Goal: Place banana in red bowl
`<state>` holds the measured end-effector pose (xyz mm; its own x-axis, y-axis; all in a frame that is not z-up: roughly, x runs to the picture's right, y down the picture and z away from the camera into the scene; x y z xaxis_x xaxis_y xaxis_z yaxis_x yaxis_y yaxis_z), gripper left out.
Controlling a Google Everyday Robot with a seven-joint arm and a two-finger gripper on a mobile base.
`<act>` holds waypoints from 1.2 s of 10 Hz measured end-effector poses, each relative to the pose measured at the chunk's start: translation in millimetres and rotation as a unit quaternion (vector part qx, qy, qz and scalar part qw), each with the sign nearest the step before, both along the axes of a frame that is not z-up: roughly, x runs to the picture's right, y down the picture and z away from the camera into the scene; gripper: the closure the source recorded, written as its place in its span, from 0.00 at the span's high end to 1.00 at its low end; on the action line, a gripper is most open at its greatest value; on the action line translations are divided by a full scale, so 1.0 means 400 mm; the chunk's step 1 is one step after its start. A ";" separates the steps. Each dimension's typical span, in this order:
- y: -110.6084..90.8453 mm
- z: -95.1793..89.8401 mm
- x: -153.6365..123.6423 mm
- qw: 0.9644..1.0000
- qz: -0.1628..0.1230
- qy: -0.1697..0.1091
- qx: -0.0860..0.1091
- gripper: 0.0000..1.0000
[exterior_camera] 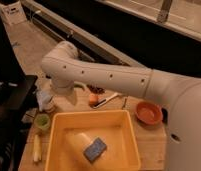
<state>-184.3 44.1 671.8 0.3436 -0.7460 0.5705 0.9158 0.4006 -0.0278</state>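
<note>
The banana (36, 149) is a slim pale yellow strip lying on the wooden table, left of the yellow tub. The red bowl (148, 112) sits on the table at the right, beyond the tub's far right corner, and looks empty. My white arm (109, 77) reaches from the right across the back of the table and bends down at its elbow (64, 60). My gripper is hidden below that bend, over the table's back left part, well away from both the banana and the bowl.
A big yellow tub (56, 137) fills the table's front and holds a blue sponge (95, 149). A light-green cup (42, 121) stands at the tub's left corner, with a whitish object (44, 99) behind it. A small orange item (95, 90) and a utensil (105, 100) lie behind the tub.
</note>
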 end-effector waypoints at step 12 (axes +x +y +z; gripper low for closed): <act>0.094 0.006 -0.168 0.994 -0.093 -0.055 -0.017 0.75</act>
<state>-251.5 81.8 674.3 0.1363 -0.7709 0.6221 0.9722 0.2248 0.0655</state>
